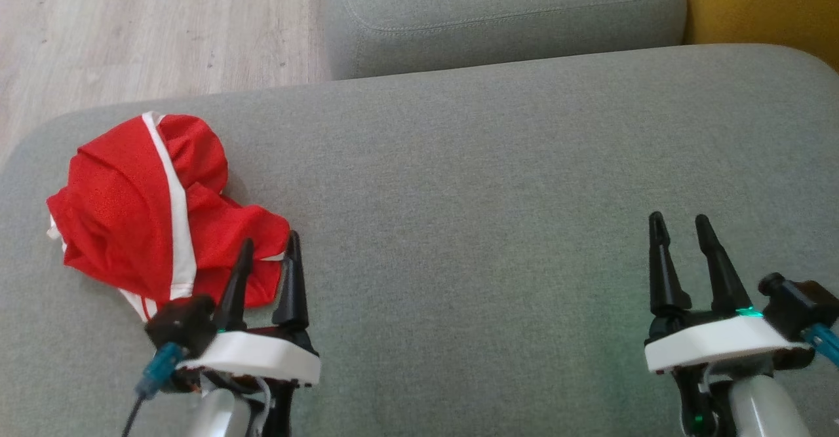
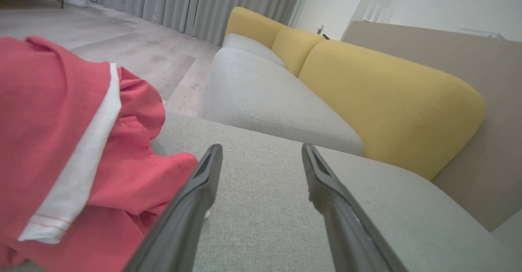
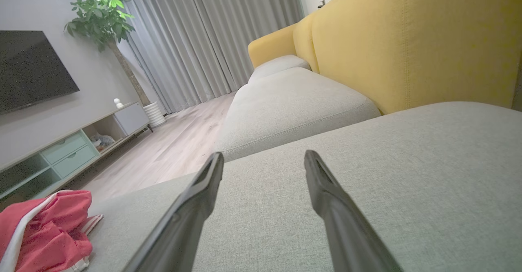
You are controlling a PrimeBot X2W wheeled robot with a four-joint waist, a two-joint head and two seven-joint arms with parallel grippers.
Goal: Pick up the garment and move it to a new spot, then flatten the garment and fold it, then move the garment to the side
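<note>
On the broad grey fabric sofa cushion (image 1: 472, 181), close to its left edge and nearer the far left corner than the front: a crumpled red fabric garment with white stripes (image 1: 124, 214), heaped in loose folds, not spread flat. At the heap's near right side, the left gripper (image 1: 269, 240), its two long dark fingers spread apart with nothing but bare cushion between them. In the left wrist view, a red fold (image 2: 171, 174) lies right against the outer side of one finger; actual contact impossible to judge. Toward the cushion's right edge, well apart from the garment, the right gripper (image 1: 678, 221), jaws likewise wide and empty, fingers pointing toward the far edge. Beyond that far edge, a second grey fabric seat cushion (image 1: 498, 11); at the far right corner, a mustard-yellow padded backrest (image 1: 760, 4); off the left edge, pale wood-plank floor (image 1: 131, 31).
</note>
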